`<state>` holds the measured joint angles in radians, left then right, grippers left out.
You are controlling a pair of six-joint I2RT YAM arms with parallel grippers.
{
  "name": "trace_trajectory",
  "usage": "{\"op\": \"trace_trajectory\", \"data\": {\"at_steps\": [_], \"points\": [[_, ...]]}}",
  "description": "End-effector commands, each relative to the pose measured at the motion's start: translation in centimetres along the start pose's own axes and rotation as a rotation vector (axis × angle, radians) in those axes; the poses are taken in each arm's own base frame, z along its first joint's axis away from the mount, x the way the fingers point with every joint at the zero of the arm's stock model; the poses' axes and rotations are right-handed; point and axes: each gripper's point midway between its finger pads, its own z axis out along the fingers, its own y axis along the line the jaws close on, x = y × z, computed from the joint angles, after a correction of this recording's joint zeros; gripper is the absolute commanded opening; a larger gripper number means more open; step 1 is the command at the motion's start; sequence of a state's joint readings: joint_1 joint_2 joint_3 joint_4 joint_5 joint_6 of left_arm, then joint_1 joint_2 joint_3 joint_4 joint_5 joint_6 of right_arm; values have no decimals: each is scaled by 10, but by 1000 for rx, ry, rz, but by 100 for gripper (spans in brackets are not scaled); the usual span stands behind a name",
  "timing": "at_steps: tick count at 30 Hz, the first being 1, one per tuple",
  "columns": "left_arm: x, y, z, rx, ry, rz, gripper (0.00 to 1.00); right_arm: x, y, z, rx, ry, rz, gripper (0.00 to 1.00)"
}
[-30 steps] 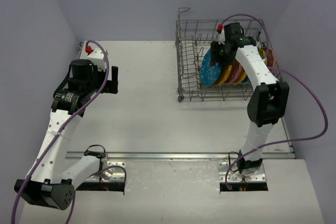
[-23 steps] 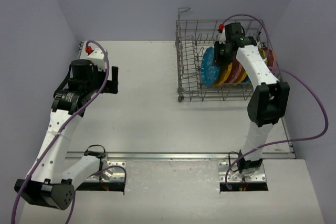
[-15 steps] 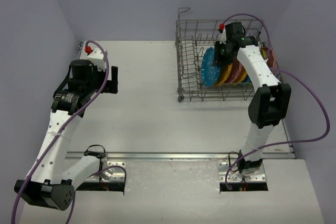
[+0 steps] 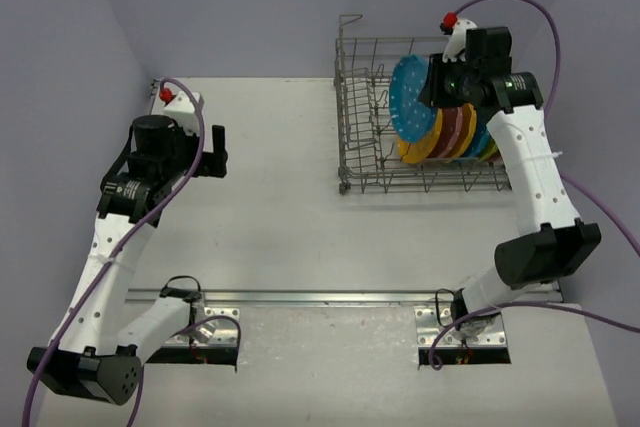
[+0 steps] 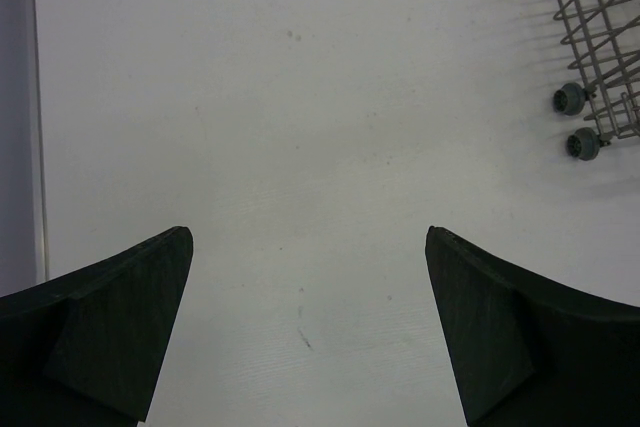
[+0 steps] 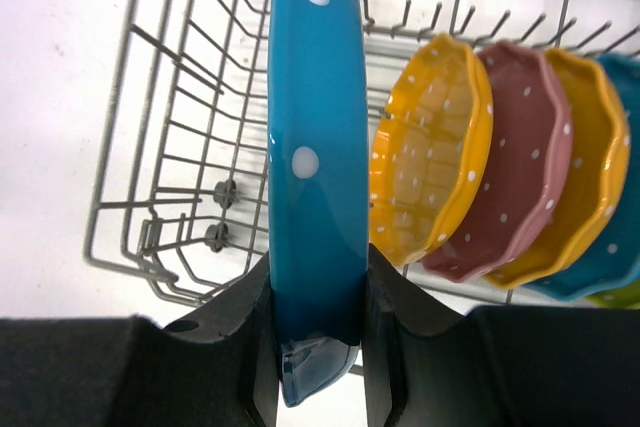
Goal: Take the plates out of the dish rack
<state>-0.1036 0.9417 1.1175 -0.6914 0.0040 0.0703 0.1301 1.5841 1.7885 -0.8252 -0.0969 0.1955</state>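
Insp. result: no legible txt, brand, nos. or signs in any view. Teal-blue round scallop-edged plate over the grey metal wire dish rack: white dots only, pattern, no chars. Rack wires: no tag or marking readable.

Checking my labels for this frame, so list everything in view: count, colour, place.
teal-blue plate: one, white-dotted, upright, raised higher than the others over the dish rack.
orange-yellow plates: two, on edge in the rack, either side of the pink one.
pink plate: one, in the rack.
second teal-blue plate: one, in the rack, partly cut off.
yellow-green plate: one, only a sliver showing, last in the row.
dish rack: one, grey wire, far right of the table.
table: one, white.
left end effector: black, open, over bare table.
right end effector: black, shut on the teal-blue plate.
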Motion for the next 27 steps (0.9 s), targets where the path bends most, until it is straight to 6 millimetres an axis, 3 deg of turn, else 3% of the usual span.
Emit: {"op": "trace_trajectory", "data": {"at_steps": [1,4,7,10,14,17,20,27], "points": [[-34,-21,-13,124,-158,19,100,-89,19,-60,-46,-363,-115,0],[-48,-32,-15,187,-177,35,100,-99,24,-81,-71,-424,-120,0],[-59,-58,-18,335,-181,29,100,-101,37,-96,-171,-444,-79,0],[-76,-98,-39,585,-251,39,98,-98,59,-108,-309,-436,-50,0],[-93,-134,-65,845,-323,-11,98,-82,97,-122,-568,-380,-1,0],[-92,-152,-70,994,-265,-96,98,-70,114,-120,-705,-323,67,0],[-87,-172,-56,1099,-154,-177,96,-52,132,-119,-863,-227,152,0],[-73,-212,-40,1223,10,-254,95,-30,146,-106,-999,-125,228,0]]}}
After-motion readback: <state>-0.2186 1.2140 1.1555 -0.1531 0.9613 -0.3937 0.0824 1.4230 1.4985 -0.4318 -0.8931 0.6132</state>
